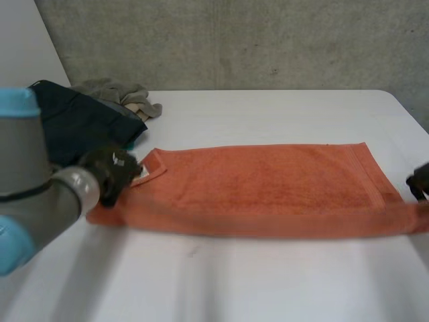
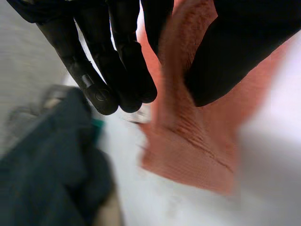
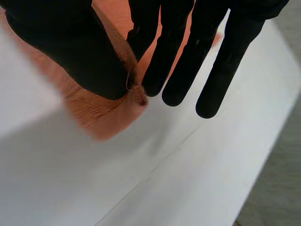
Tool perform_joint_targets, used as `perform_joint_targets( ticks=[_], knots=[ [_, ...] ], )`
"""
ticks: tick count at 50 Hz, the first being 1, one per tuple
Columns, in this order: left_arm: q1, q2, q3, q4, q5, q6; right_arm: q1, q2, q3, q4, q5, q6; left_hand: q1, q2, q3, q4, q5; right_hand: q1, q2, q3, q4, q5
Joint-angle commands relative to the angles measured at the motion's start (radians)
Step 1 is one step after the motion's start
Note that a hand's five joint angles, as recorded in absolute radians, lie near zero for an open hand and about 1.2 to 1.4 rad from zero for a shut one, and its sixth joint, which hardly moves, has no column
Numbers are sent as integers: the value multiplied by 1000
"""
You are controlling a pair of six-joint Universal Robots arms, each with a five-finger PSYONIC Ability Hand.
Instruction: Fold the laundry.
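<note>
Head view: orange towel point(image 1: 268, 188) lies crosswise.

Noted on the left arm point(image 1: 30, 161): grey cylindrical joint, light-blue end caps, silvery wrist collar. The left hand point(image 2: 127, 56) and right hand point(image 3: 61, 47): matte black throughout, fingers smooth, tips rounded.

Concrete wall point(image 1: 268, 40) behind white table point(image 1: 268, 282)

orange towel point(image 1: 268, 184) | terry, hemmed, far part flat mid-table, near edge lifted, long side toward me | near corners pinched: one in my left hand point(image 1: 110, 171), other in my right hand point(image 1: 419, 180) | dark garment point(image 1: 74, 121) and grey garment point(image 1: 124, 94) heaped far-left
</note>
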Motion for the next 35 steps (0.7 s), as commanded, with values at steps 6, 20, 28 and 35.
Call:
perform_joint_targets(
  ticks=[6, 20, 28, 35],
  knots=[
    [-26, -393, 483, 44, -152, -96, 139, 216, -232, -386, 75, 198, 242, 199, 206, 202, 225, 261, 224, 205, 197, 191],
    [-56, -658, 857, 124, -160, -81, 230, 468, -439, -731, 138, 242, 242, 199, 206, 202, 225, 261, 224, 205, 197, 191],
    [-75, -731, 963, 123, -206, -95, 276, 615, -594, -684, 216, 247, -980, -1023, -1015, -1020, -996, -960, -998, -1017, -1025, -1030],
    [-98, -598, 849, 129, -241, -171, 235, 462, -542, -355, 181, 388, -980, -1023, -1015, -1020, -996, -960, -998, -1017, -1025, -1030]
  ],
)
